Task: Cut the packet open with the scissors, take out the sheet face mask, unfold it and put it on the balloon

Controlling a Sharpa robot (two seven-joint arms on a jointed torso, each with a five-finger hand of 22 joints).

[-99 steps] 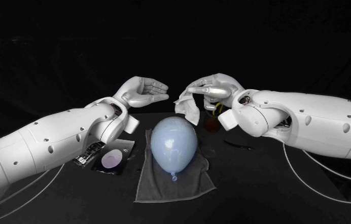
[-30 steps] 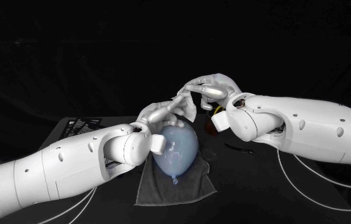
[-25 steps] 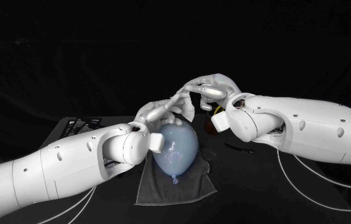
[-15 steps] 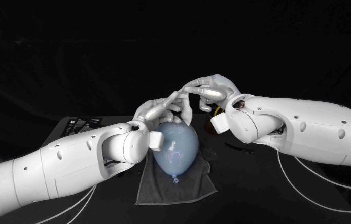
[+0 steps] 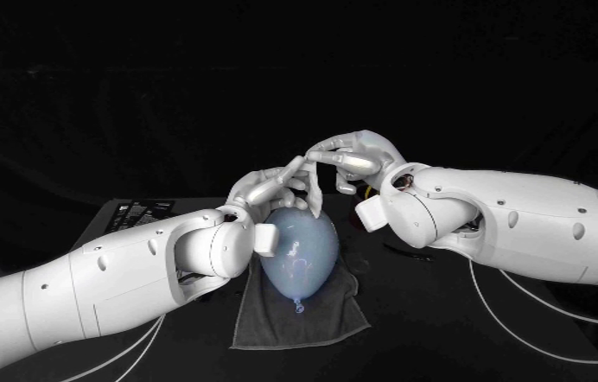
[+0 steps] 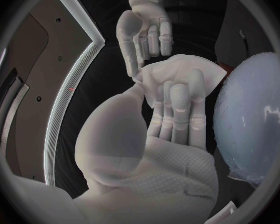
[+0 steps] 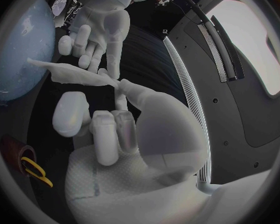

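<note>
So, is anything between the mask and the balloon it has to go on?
Nothing visible. The right hand holds the sheet face mask right at the balloon's far end, with nothing between them.

The left hand's [image 6: 159, 134] fingers [image 6: 177, 104] lie against the white sheet face mask [image 6: 171, 69]. Beyond their tips, the right hand [image 6: 143, 32] holds its edge, with the balloon [image 6: 255, 119] alongside.

Dim, black all round; small glints on the balloon [image 5: 299, 248]; fisheye bending at wrist-view rims.
</note>
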